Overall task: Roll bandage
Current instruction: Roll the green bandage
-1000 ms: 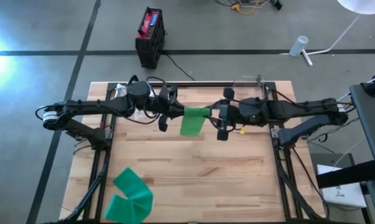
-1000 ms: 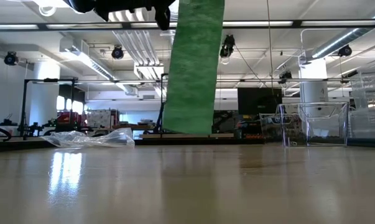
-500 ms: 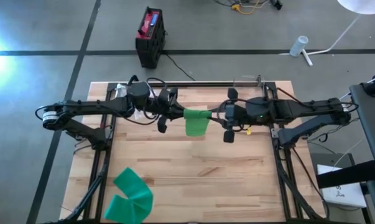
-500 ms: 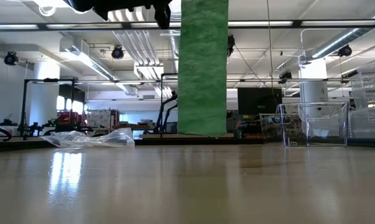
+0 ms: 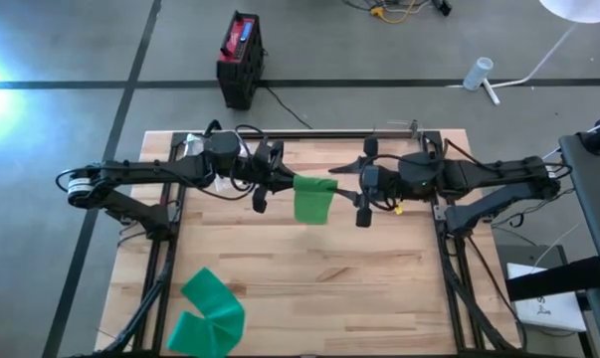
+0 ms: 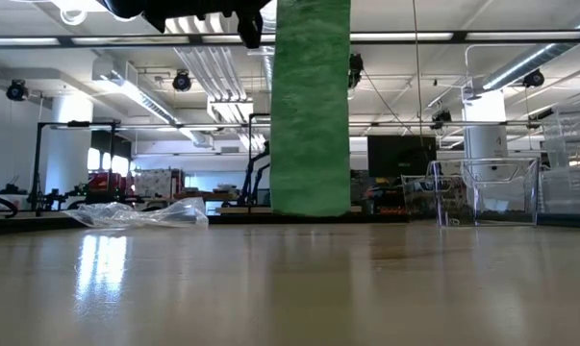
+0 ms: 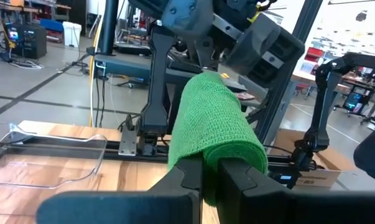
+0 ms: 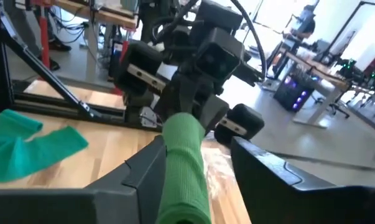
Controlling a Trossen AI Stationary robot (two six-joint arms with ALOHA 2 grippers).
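Observation:
A green bandage (image 5: 313, 199) hangs as a broad strip (image 6: 311, 106) over the middle of the table, its lower end just above the wood. My left gripper (image 7: 211, 180) comes in level from the table's left and is shut on the strip's top. My right gripper (image 8: 196, 168) faces it from the table's right, open. Its fingers (image 8: 143, 171) stand on either side of the bandage's top (image 8: 186, 155), with a clear gap on one side. A second green bandage (image 5: 208, 312) lies flat and loose at the near left corner. My left gripper pinches the bandage's upper end (image 7: 219, 149) between its two shut fingers, coming level from the table's left. The cloth bulges over the fingertips in several layers, and the strip hangs straight below, clear of the table. My right gripper: I cannot tell whether one finger touches the bandage.
A crumpled clear plastic bag (image 6: 140, 213) lies at the far left of the table. A clear plastic box (image 6: 487, 190) stands at the far right. The near half of the wooden table (image 5: 359, 298) holds only the second bandage.
The hanging strip has swung from a slant to straight down and shifted a little toward the table's right. My right gripper has drawn back slightly toward the right edge and tipped a bit. My left gripper keeps its hold.

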